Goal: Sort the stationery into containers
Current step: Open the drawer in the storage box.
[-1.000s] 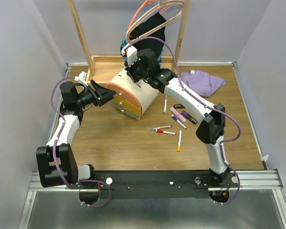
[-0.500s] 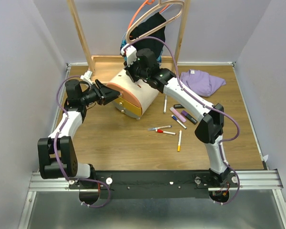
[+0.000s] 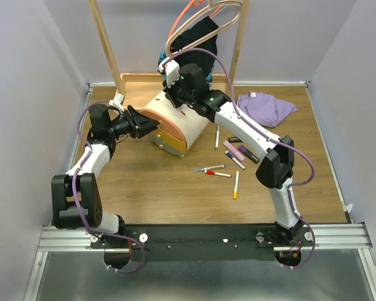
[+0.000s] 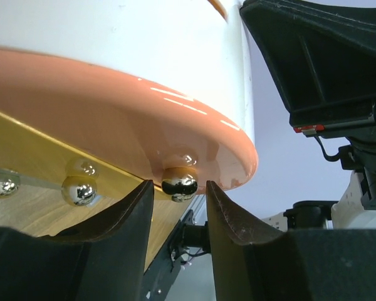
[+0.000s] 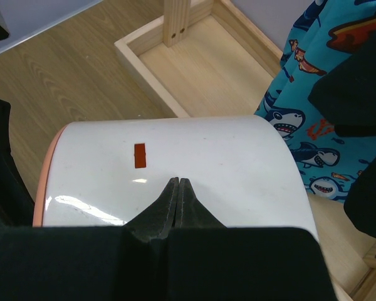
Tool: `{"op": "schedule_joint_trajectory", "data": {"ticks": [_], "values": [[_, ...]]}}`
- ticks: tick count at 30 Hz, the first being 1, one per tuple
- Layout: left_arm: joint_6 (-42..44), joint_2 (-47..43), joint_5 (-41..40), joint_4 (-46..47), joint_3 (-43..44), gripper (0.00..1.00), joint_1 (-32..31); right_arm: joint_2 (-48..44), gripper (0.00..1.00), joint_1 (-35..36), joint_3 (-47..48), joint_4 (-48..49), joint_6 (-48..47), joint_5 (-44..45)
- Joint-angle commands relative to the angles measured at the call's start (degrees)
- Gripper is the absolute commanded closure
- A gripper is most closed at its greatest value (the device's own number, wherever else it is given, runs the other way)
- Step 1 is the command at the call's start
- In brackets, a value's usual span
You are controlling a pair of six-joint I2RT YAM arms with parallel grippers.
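While drawers sit shut, left tool gapes around a knob, right tool pinched.

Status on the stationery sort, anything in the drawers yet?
Done: nothing visible; pens lie loose on the table. In hand: left gripper, open, straddles the knob of the orange drawer; right gripper, shut, rests on top of the chest. Left: pull the drawer, then move every pen.
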Motion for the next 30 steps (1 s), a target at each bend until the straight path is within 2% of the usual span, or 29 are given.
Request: {"op": "schedule_joint_trajectory", "data": {"ticks": [1, 9, 17, 30], "values": [[-0.5, 0.9, 1.7, 1.9, 2.1, 0.53, -0.8, 5.0, 0.99, 0.2, -1.6, -10.7, -0.3, -0.2], [-0.8, 1.5, 2.0, 2.4, 2.3, 0.57, -1.1, 5.6, 0.99, 0.2, -1.4, -10.6, -0.5, -0.1], [-1.1, 1.5, 2.7, 2.4, 2.2, 0.66, -1.2, 6.1, 0.99, 0.3, -1.5, -10.7, -0.5, -0.2], [-0.3, -1.1, 5.9, -0.1, -0.8, 0.71, 0.6, 7.2, 0.99, 0.3, -1.8, -10.6, -1.4, 0.3]]}}
